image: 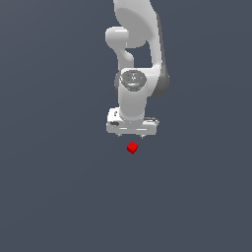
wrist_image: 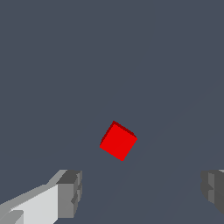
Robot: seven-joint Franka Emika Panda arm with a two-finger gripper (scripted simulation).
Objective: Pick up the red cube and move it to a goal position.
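The red cube (image: 132, 147) is a tiny bright red block lying on the dark grey floor, turned at an angle. My white gripper (image: 132, 135) hangs just above it, pointing straight down, and stands open. In the wrist view the red cube (wrist_image: 118, 141) shows whole, between and beyond the two grey fingertips (wrist_image: 70, 194), which are spread wide apart with nothing between them. The cube is not touched by either finger.
The white arm (image: 135, 59) rises behind the gripper toward the top of the exterior view. Around the cube there is only uniform dark grey floor (image: 59, 187). No goal marker shows.
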